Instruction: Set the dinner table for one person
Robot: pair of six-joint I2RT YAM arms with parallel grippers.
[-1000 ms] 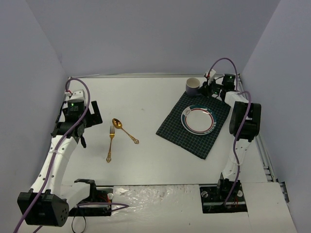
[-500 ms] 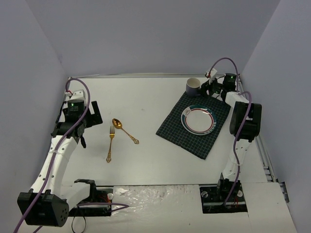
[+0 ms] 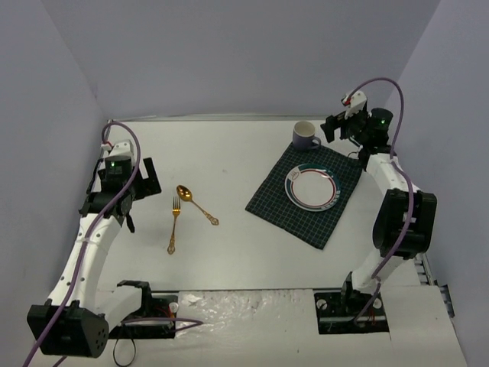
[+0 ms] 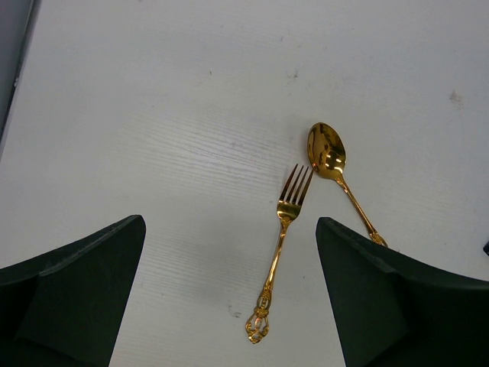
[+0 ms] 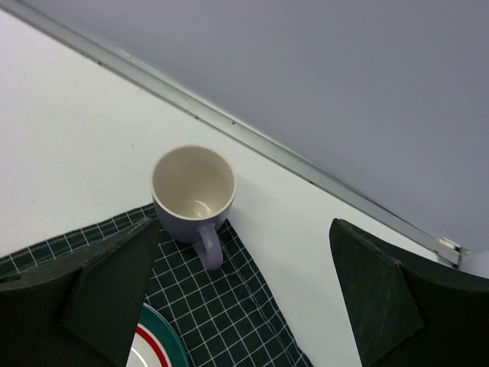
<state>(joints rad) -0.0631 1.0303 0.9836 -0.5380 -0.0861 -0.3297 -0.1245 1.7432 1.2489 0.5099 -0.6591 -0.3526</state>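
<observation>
Left hand (image 4: pixel 230 223) — spread and empty — is hovering at the fork's (image 4: pixel 276 258) ten o'clock, seemingly poised for carrying it beside the plate (image 3: pixel 312 188).

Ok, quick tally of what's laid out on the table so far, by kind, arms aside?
Fork: 1
Spoon: 1
Plate: 1
Mug: 1
Checked cloth: 1
Total: 5
</observation>
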